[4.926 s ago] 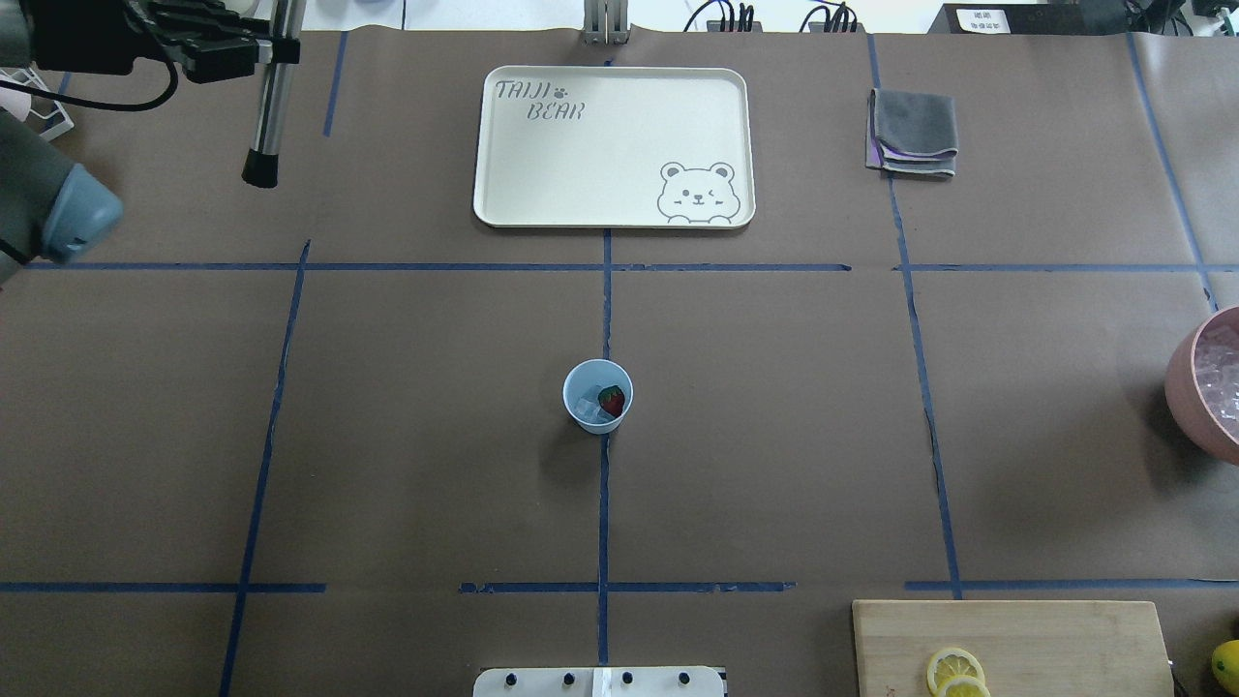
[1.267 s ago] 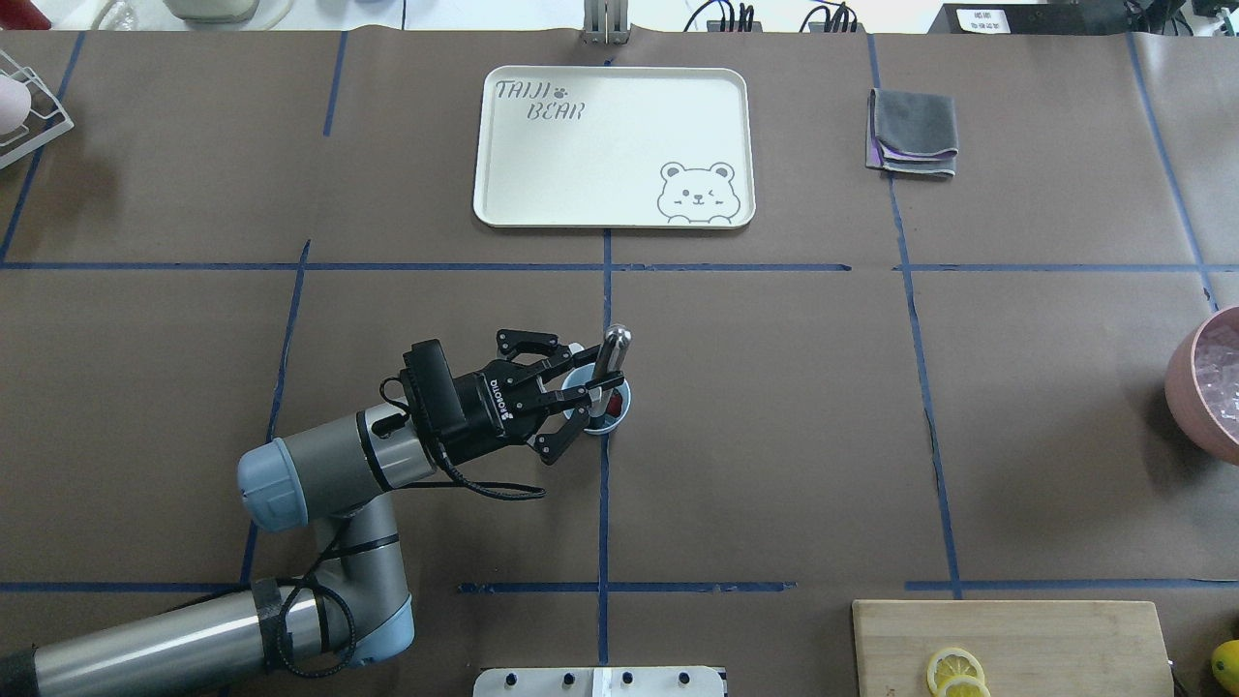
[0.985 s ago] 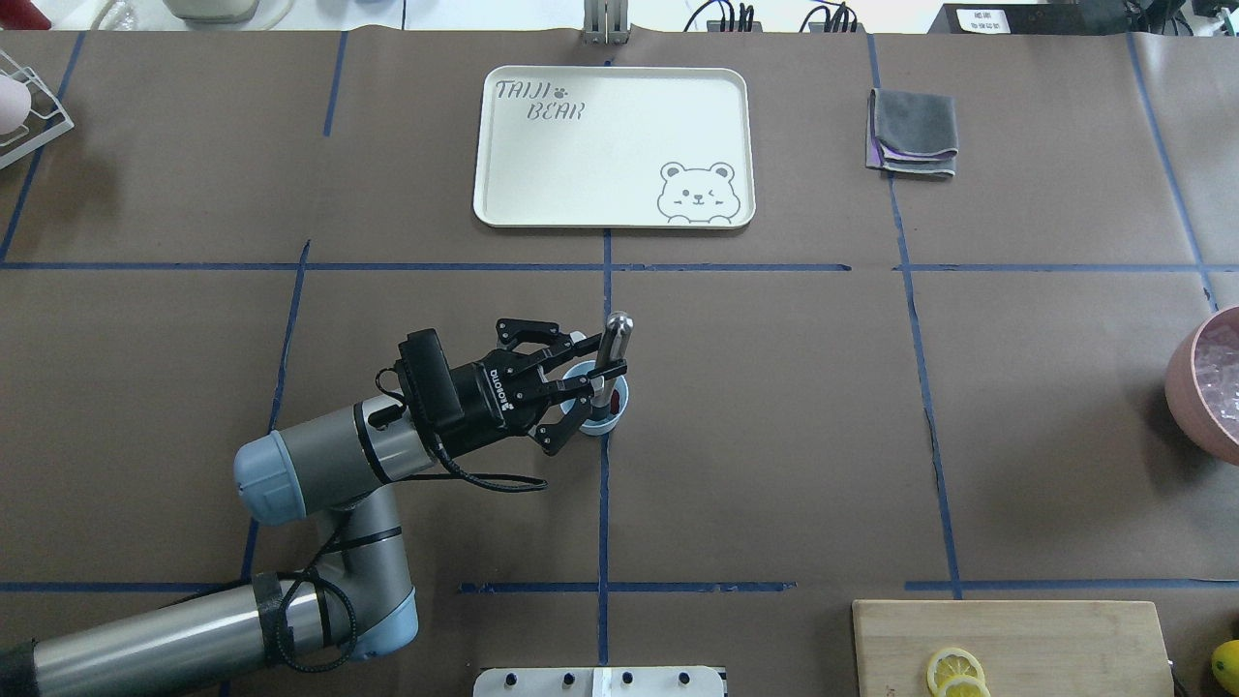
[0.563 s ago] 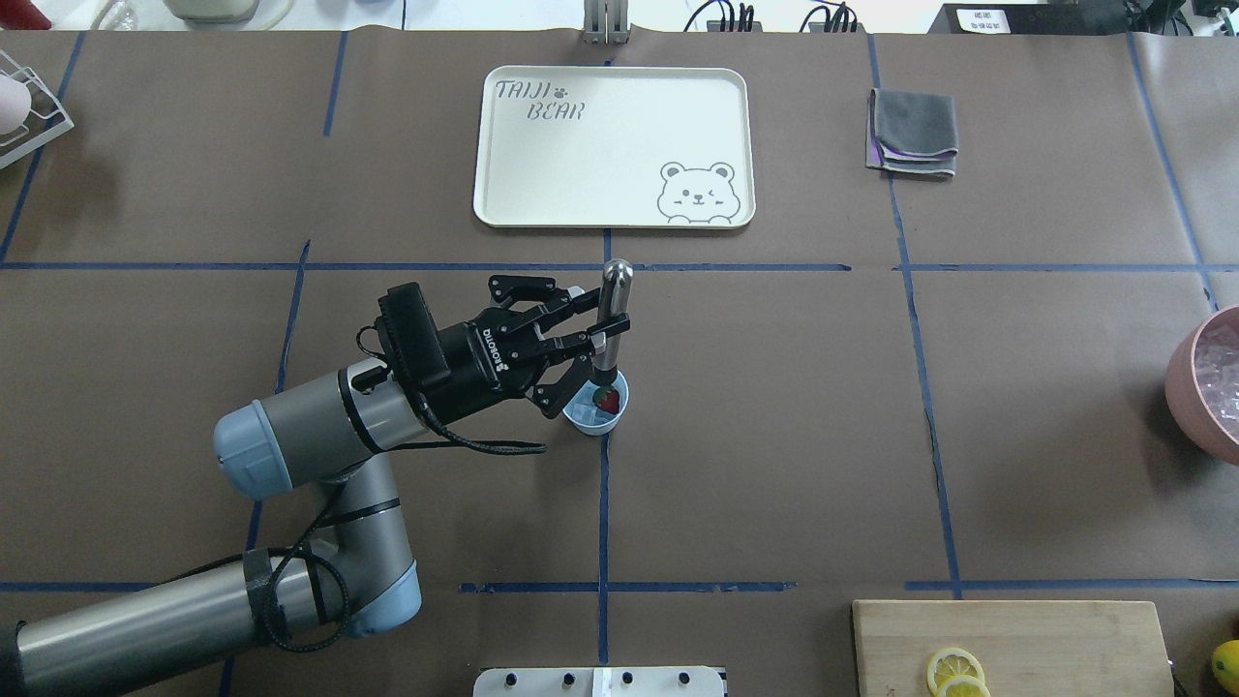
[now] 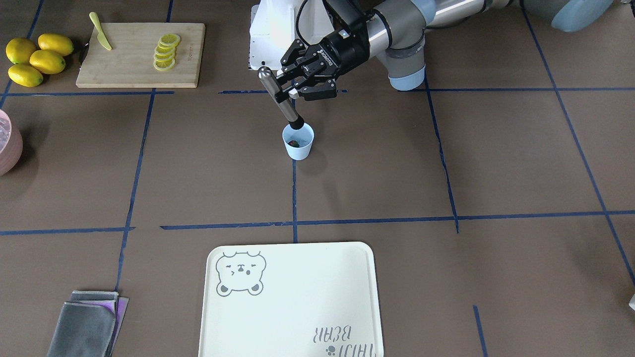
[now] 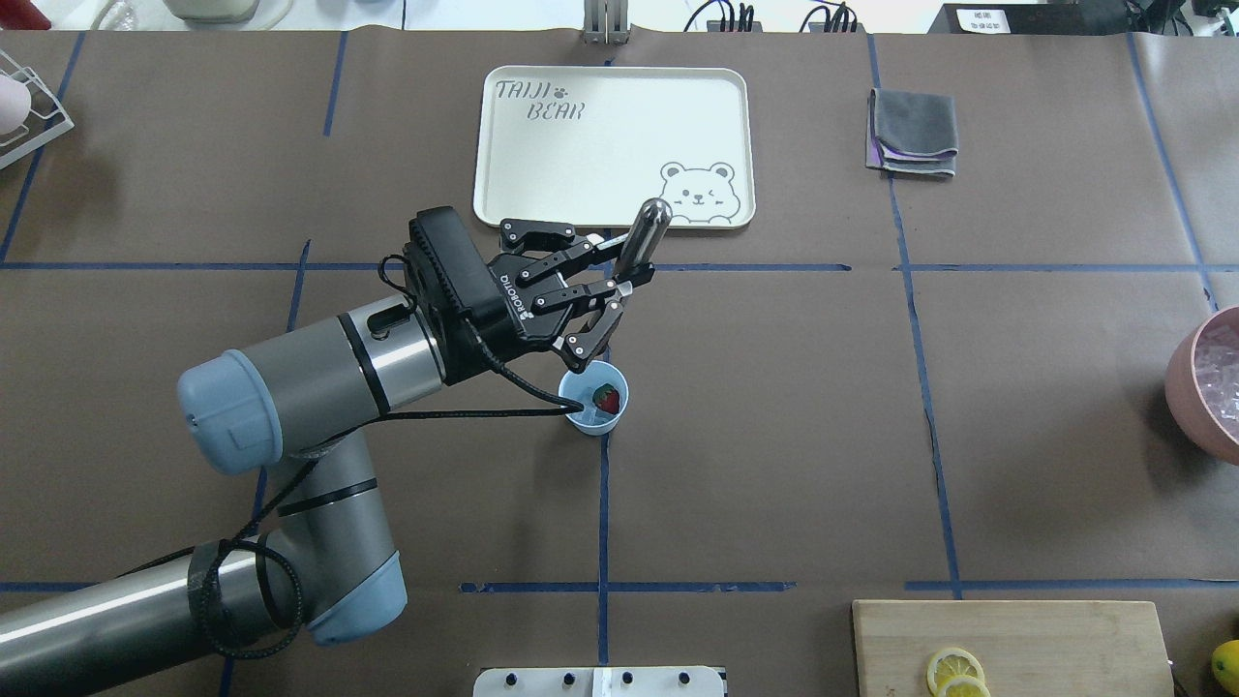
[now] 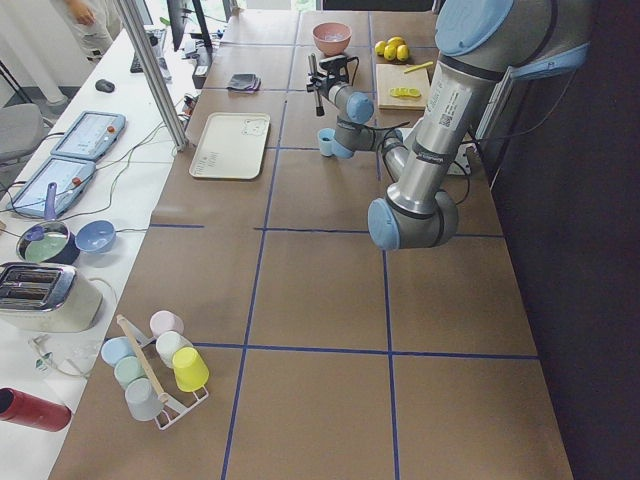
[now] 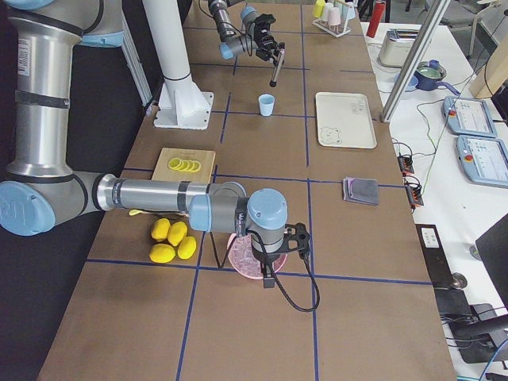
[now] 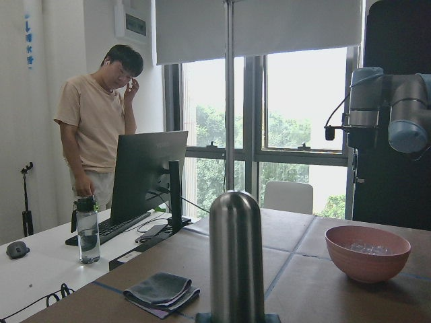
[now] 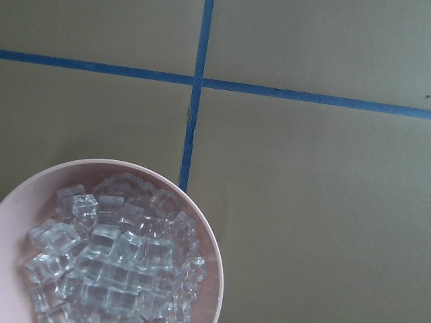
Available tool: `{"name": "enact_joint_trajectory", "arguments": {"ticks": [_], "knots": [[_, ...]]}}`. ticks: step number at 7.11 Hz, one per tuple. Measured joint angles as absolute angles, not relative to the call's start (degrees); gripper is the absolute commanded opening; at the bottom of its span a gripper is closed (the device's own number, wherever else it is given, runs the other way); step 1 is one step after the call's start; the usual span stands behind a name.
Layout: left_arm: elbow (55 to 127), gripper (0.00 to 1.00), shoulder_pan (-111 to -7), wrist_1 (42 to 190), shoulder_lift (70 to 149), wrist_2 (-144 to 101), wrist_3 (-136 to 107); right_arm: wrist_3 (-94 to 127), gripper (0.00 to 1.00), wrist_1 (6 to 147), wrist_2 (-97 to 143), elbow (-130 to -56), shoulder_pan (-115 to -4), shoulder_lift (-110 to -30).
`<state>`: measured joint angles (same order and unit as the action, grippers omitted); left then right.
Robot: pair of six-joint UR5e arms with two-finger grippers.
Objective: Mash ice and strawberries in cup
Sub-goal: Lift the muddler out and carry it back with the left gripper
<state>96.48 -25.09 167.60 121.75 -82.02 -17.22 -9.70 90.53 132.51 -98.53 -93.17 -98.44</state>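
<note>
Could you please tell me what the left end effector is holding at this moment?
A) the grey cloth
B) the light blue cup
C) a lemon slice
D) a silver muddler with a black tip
D: the left end effector is shut on the silver muddler, while the cup stands ungripped on the table.

Left arm (image 6: 290,378) — silver-grey tubes joined by fat grey joints with pale blue caps. A black cable (image 6: 484,414) runs along it, bound to the lower tube by black bands. At the wrist sits a black camera block (image 6: 440,252), then the left gripper (image 6: 619,276): black, with white ROBOTIQ lettering on its body and fingers (image 6: 571,293) of thin linked bars. Right arm (image 8: 151,194) has the same silver tube and blue caps — a black wrist lead (image 8: 317,298) loops off its end.
</note>
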Motion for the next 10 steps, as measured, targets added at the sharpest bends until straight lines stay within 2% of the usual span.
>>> {"name": "enact_joint_trajectory", "arguments": {"ticks": [4,7,10], "knots": [[114.1,0.0,-27.0,122.1,120.6,-82.2,-15.9,-9.7,1.0,89.1,132.5,-98.4,-93.2,-98.5],[115.7,0.0,-32.0,100.3,120.5,-84.4,-15.2,-9.7,1.0,88.6,132.5,-98.2,-93.2,-98.5],[115.5,0.0,-44.1,81.2,118.5,-96.4,-15.1,-9.7,1.0,88.5,132.5,-98.2,-93.2,-98.6]]}}
